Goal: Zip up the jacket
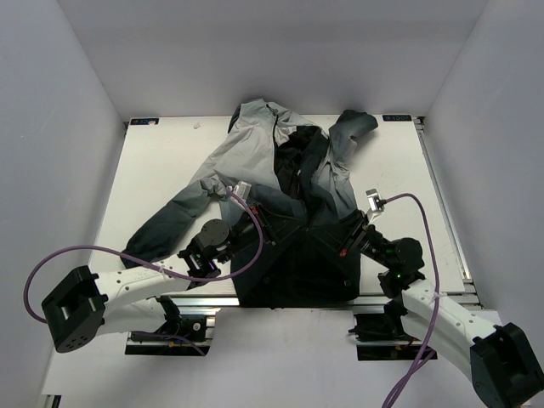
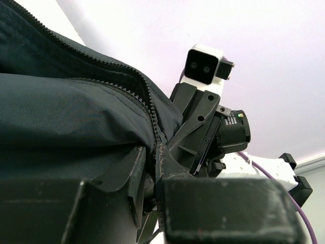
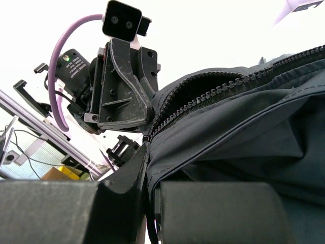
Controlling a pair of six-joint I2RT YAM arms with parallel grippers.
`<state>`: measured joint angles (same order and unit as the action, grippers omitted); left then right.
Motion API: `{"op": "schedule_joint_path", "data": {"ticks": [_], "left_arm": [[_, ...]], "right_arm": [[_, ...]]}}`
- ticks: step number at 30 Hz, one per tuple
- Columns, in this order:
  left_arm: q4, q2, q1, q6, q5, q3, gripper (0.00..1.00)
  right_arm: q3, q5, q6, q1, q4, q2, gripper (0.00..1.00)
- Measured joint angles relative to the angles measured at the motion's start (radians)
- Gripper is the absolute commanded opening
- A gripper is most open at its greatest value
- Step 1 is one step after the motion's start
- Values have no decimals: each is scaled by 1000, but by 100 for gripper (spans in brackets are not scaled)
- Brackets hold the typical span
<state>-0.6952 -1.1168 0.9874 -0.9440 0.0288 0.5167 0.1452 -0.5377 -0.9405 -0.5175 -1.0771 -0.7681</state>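
The jacket [image 1: 255, 144] lies open on the white table [image 1: 161, 170], hood at the far end and dark hem at the near edge. Its dark zipper [image 2: 144, 96] is parted above the hem and shows in the right wrist view too [image 3: 213, 91]. My left gripper [image 1: 255, 223] is shut on the dark fabric at the zipper [image 2: 154, 152]. My right gripper [image 1: 347, 236] faces it from the right and is shut on the jacket's edge beside the zipper teeth [image 3: 148, 152]. The two grippers are close together, with bunched jacket fabric [image 3: 244, 127] between them.
An aluminium rail [image 1: 204, 299] runs along the table's near edge under the hem. Purple cables [image 1: 51, 263] loop beside both arms. White walls enclose the table on three sides. One sleeve [image 1: 161, 225] stretches to the near left, the other [image 1: 353, 127] to the far right.
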Motion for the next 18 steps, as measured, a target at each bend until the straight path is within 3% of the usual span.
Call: {"op": "schedule_joint_path", "data": {"ticks": [18], "left_arm": [[-21,-30,-2,-1,2,0,0]], "right_arm": [[-24,72,-25,-15,-32,-5,0]]}}
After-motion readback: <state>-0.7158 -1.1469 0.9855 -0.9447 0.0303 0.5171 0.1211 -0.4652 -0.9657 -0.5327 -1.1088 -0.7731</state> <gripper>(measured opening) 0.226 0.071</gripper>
